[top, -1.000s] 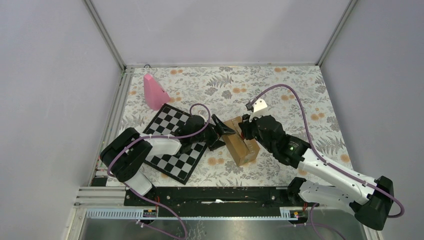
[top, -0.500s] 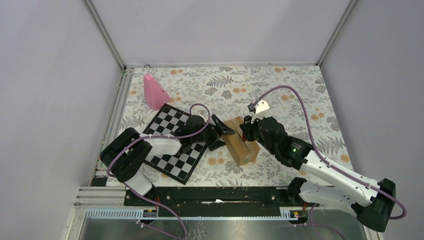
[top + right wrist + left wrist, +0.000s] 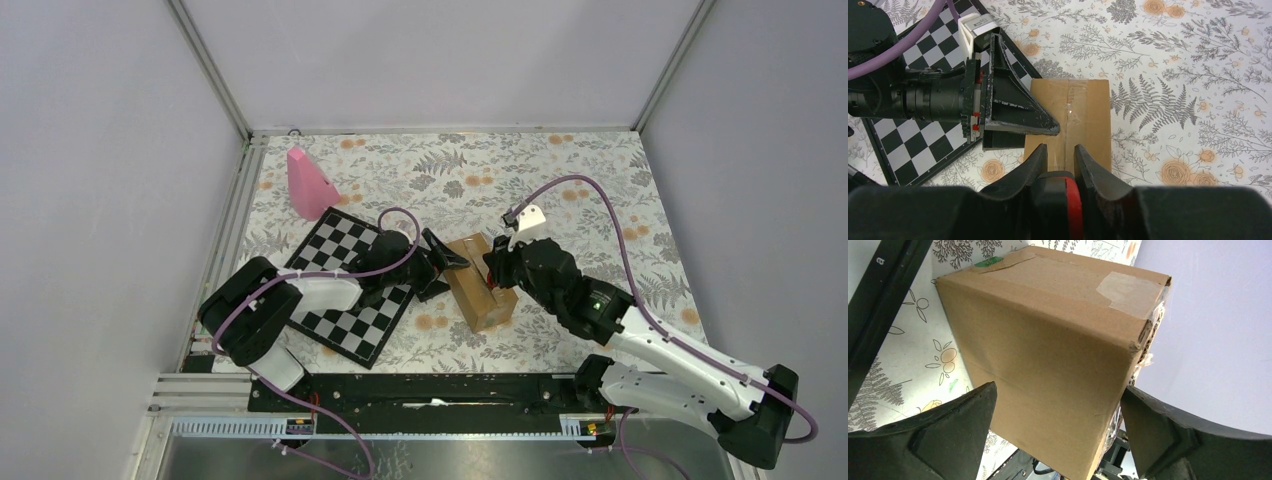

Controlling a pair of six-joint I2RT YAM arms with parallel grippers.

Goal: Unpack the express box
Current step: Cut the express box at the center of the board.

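Where the flowered table meets its near edge, a chessboard lies at the left, a pink cone beyond it. Just beside the board sits the brown box, near the table's middle. The left tool is spread wide around the box's side. The right tool, narrowly parted, hovers above the box's taped seam; whether it touches is unclear.

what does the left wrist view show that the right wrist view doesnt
Only the left wrist view: the green mark and a tape patch on the express box, which sits between the open left gripper fingers.

Only the right wrist view: the chessboard's squares, the taped top seam, and the right gripper, narrowly parted over the seam.

Both: the box on the floral tablecloth.
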